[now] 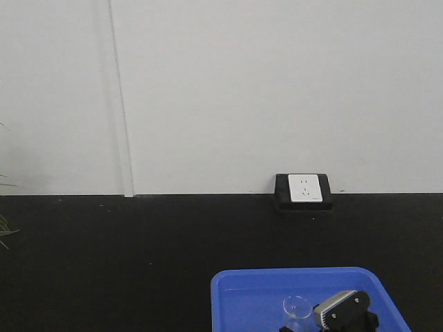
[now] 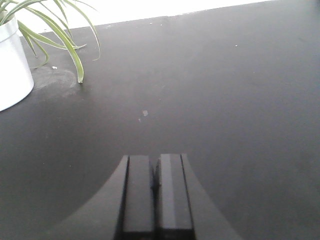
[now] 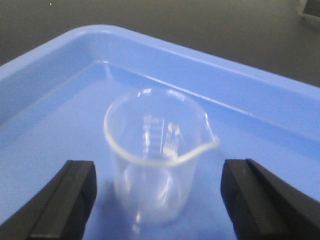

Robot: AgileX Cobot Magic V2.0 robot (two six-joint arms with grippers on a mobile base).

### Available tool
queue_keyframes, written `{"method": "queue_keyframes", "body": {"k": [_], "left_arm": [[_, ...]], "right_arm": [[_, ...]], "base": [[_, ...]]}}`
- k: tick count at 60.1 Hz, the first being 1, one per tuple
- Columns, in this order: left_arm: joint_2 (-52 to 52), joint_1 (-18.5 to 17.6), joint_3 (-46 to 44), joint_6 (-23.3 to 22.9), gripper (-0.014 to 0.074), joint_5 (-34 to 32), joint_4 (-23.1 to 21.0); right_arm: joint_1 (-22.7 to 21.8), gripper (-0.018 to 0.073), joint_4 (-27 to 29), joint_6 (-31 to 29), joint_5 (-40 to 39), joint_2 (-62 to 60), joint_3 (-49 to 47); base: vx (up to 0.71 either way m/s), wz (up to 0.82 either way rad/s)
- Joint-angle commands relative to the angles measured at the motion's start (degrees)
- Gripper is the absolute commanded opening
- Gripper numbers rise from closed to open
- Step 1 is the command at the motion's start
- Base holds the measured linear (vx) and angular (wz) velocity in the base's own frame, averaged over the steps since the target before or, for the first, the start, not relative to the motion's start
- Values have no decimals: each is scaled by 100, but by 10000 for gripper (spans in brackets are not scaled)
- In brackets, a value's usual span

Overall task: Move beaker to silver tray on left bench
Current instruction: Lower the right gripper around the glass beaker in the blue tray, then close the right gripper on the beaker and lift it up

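Standing upright inside the blue tray (image 3: 200, 55), the beaker (image 3: 157, 145) sits between the right gripper (image 3: 159, 195) fingers (image 3: 70, 195). These are spread wide, with gaps to the glass at 3 and 9 o'clock. The tray rim rises at 12 o'clock. Left gripper (image 2: 155, 185) fingers are pressed together over the black tabletop (image 2: 225, 100), which stretches ahead. A white plant pot (image 2: 12, 65) stands at 10 o'clock.

Beaker (image 3: 150, 150) is standing upright inside tray (image 1: 249, 294), between fingers (image 3: 65, 200) of right gripper (image 3: 159, 197). Tray is sitting at near edge of bench (image 1: 124, 256), right of middle; socket box (image 1: 304, 190) is sitting at back edge.
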Motion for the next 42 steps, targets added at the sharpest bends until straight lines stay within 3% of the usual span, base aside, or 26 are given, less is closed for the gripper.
{"method": "queue_keyframes", "body": {"k": [1,14,23,30,42], "left_arm": [[-43,-31,113,-6,1,-430,-17],[-43,-31,113,-6,1,-430,-17],[-43,-31,113,-6,1,-430,-17],[-43,-31,113,-6,1,-430,-17],[-43,-31,113,-6,1,-430,-17]], "right_arm": [[3,574,-47,97,-473,-43,-393],[3,570,-350,474,-429,361,-936],[3,520,-364,479,-234,407,-976],[3,414,-395,534,-203,311,-976],[3,188,-875,1216,45,-282,-976]], "base": [[0,0],[0,0],[0,0],[0,0],[0,0]]}}
